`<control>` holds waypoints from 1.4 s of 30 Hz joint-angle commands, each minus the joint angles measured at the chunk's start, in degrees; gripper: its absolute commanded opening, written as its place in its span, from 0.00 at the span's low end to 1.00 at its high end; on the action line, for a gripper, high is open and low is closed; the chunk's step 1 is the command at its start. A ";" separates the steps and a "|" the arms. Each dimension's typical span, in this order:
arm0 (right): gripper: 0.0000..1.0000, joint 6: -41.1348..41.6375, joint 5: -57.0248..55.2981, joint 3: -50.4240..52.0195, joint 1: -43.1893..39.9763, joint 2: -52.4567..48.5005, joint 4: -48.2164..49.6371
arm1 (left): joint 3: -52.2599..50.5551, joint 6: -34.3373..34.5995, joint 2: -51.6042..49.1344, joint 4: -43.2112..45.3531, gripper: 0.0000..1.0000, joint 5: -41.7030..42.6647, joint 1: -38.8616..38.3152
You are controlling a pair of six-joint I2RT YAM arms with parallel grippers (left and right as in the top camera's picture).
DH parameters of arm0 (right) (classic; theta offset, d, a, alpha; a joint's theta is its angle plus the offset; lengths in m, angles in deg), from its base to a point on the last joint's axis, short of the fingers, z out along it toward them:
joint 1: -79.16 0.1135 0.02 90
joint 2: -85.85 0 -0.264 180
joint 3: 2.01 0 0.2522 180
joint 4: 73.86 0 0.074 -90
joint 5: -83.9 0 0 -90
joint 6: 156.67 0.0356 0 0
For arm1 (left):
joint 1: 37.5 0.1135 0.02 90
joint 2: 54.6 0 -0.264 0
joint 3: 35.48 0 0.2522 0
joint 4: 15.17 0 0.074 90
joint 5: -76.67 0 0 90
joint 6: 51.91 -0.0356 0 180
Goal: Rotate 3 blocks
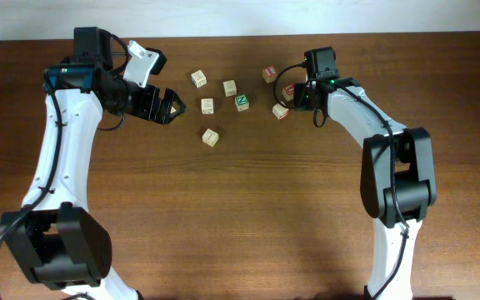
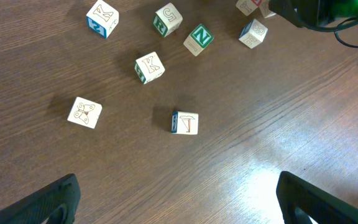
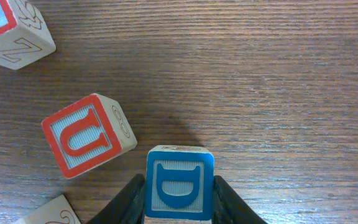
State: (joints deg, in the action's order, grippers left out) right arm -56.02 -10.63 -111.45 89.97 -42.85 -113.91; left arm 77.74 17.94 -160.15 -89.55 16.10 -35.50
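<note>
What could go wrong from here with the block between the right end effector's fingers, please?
1. The right end effector clasps the blue D block with its tips reaching only partway along the block's sides, so the block might slip or pivot when it is turned.
2. The red U block lies close beside one finger, so a rotation could nudge it out of place.

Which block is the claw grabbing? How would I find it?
Look at the right claw low over the wooden table. Pinched in it is the blue-faced block. Its neighbour, the red U block, lies free beside it.
</note>
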 commanded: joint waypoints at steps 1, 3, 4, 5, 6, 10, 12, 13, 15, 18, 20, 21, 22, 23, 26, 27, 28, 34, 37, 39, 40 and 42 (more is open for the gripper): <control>0.31 0.35 -0.63 -0.98 -0.33 -2.21 0.02 | 0.87 0.13 -0.31 0.09 0.99 0.98 -0.09; 0.27 0.35 -0.50 -1.01 -0.33 -2.16 0.33 | 0.87 0.13 -0.31 0.11 0.99 0.98 -0.09; 0.23 0.37 0.02 -1.05 -0.33 -2.16 -0.33 | 0.87 0.13 -0.31 0.11 0.99 0.98 -0.09; 0.20 0.37 3.15 -1.11 -0.33 -0.90 -2.69 | 0.87 0.13 -0.31 0.11 0.99 0.98 -0.09; 0.20 0.37 4.98 -1.11 -0.33 0.17 -4.28 | 0.87 0.13 -0.31 0.11 0.99 0.98 -0.09; 0.21 2.54 12.39 -1.16 -0.33 8.92 -21.77 | 0.87 0.13 -0.31 0.07 0.99 0.79 -0.09; 0.21 2.54 14.91 -1.14 -0.28 9.42 -29.94 | 0.87 0.13 -0.31 0.09 0.99 0.79 -0.09; 0.21 2.51 15.52 -1.14 0.13 9.40 -34.77 | 0.87 0.15 -0.31 0.09 0.99 0.79 -0.09; 0.21 2.49 17.20 -1.14 2.60 9.40 -41.27 | 1.01 0.17 -0.28 0.11 0.99 0.79 -0.09; 0.21 2.29 16.74 -0.98 8.04 9.40 -46.88 | 2.60 3.63 -0.28 0.00 0.99 -0.98 -0.09; 0.21 4.35 12.33 -0.96 11.30 9.40 -49.57 | 4.81 5.16 -0.28 -1.05 0.99 -2.91 -0.07; 0.21 5.35 11.32 -0.59 11.67 9.40 -49.51 | 5.53 5.16 -0.28 -1.46 0.99 -2.89 -0.09; 0.21 5.99 11.39 0.02 11.67 9.40 -49.51 | 5.62 5.16 -0.28 -1.68 0.99 -2.91 -0.09; 0.22 6.38 11.56 1.97 11.67 9.40 -49.46 | 5.62 5.16 -0.28 -2.10 0.99 -2.91 -0.09; 0.22 6.38 11.82 5.11 11.69 9.40 -48.57 | 5.62 5.16 -0.28 -2.25 0.99 -2.89 -0.09; 0.25 6.38 11.82 5.27 11.69 9.40 -48.48 | 5.62 5.16 -0.28 -2.25 0.99 -2.89 -0.09; 0.31 6.38 11.82 5.27 11.69 9.40 -48.30 | 5.62 5.14 -0.28 -2.34 0.99 -2.89 -0.09; 0.55 6.34 11.80 -1.73 10.34 9.42 -43.95 | 5.62 5.14 -0.28 -2.47 0.99 -2.89 -0.09; 0.54 6.21 11.78 -12.11 10.10 9.42 -39.60 | 5.60 5.14 -0.28 -1.75 0.99 -2.89 -0.09; 0.54 8.85 11.72 -14.16 10.23 9.42 -31.52 | 5.62 5.14 -0.28 -1.01 0.99 -2.91 -0.07; 0.54 10.08 11.50 -14.16 10.23 9.33 -27.23 | 5.62 5.46 -0.28 -0.61 0.99 -3.10 -0.09; 0.55 10.88 11.13 -14.16 10.23 9.29 -23.08 | 5.60 12.04 -0.31 0.15 0.99 -10.95 -0.15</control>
State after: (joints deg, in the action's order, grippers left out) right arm -46.97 1.32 -124.70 100.25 -34.51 -138.69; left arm 82.15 23.69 -160.15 -90.01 12.17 -35.50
